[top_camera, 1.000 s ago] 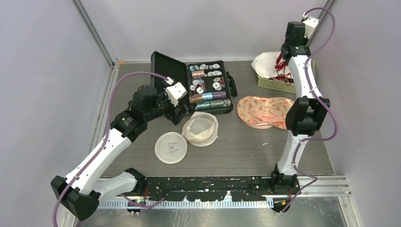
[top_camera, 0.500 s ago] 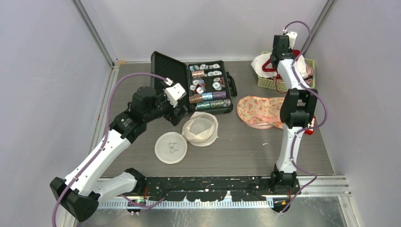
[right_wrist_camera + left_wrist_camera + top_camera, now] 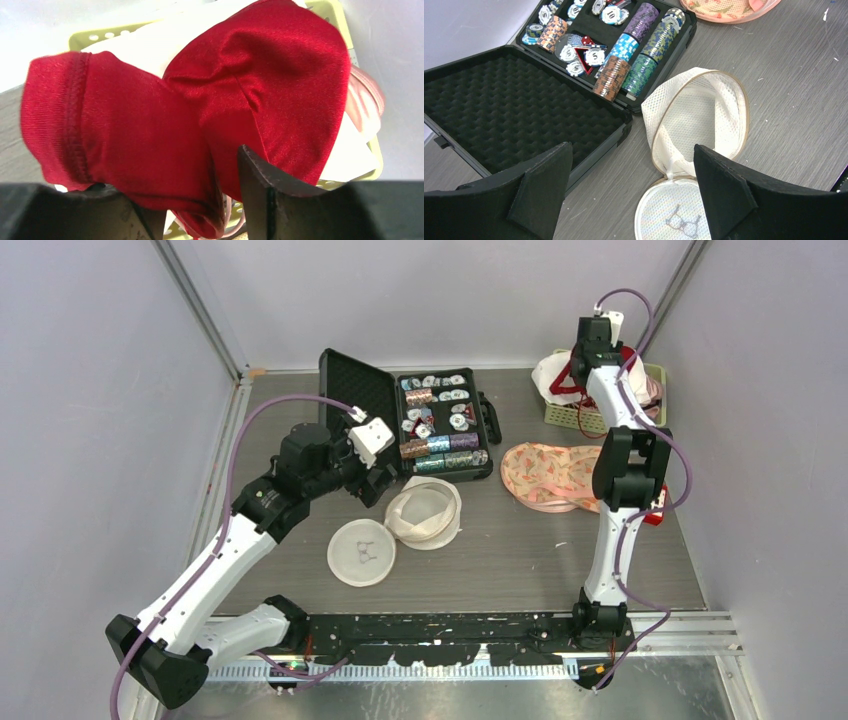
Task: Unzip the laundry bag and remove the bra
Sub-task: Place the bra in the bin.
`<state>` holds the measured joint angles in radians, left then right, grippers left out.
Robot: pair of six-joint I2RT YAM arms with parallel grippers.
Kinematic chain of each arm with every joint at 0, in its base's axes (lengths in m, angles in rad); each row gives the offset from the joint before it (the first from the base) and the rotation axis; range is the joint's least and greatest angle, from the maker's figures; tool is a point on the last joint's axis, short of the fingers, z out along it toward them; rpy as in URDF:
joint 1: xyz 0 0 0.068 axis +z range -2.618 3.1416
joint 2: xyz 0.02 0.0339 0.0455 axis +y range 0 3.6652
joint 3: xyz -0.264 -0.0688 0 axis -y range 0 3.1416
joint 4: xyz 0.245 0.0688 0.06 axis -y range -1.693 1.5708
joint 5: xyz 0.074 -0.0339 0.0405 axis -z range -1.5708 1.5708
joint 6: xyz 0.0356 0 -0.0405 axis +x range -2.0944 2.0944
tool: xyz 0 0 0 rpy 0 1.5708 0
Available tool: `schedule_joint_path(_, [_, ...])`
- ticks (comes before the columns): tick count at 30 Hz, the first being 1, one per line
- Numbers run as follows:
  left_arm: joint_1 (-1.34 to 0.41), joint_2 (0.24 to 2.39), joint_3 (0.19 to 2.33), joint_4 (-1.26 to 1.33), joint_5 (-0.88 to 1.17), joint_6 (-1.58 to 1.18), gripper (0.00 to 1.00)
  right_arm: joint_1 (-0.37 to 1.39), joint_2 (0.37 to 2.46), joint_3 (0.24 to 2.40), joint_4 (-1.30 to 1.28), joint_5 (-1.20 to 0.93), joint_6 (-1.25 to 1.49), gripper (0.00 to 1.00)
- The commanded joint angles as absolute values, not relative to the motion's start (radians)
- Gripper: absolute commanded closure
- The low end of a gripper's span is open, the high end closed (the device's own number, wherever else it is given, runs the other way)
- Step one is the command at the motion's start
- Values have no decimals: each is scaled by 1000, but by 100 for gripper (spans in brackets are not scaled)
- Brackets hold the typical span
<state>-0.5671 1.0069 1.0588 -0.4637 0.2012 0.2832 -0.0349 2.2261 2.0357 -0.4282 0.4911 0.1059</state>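
Since the red bra [image 3: 200,110] hung between the half-parted jaws of the right gripper [image 3: 195,202] over the basket [image 3: 95,37] at two o'clock, opening wider before lifting seemed wisest.

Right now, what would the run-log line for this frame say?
laundry bag: unzipped | bra: red, over basket | left gripper: open, empty | right gripper: at basket, bra between jaws, grip unclear

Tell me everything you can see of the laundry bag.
The laundry bag is a round white mesh clamshell with a tan zipper rim, unzipped and lying open on the table. One half lies flat, showing a small grey design; the other tilts up next to the poker chip case and looks empty.
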Motion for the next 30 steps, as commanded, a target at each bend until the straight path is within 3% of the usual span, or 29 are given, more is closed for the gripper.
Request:
schedule_joint_path(1, [-561,991,1058,-446,202,296,8,-41,2125,2022,-450,432,90,43])
schedule_joint_path(6, [-561,989,1053,-444,205,298,8,-48,2089,2011,-486,365,74,33])
schedule_joint_path(15, [-561,991,1049,-437,207,301,8,-72,2129,2080,-502,336,60,37])
schedule_joint_path(25, [-561,985,1049,-456,210,296,9,-116,2246,2181,-521,264,38,28])
schedule_joint_path(30, [-561,985,1055,-469,207,301,9,-129,2296,2204,-535,245,22,30])
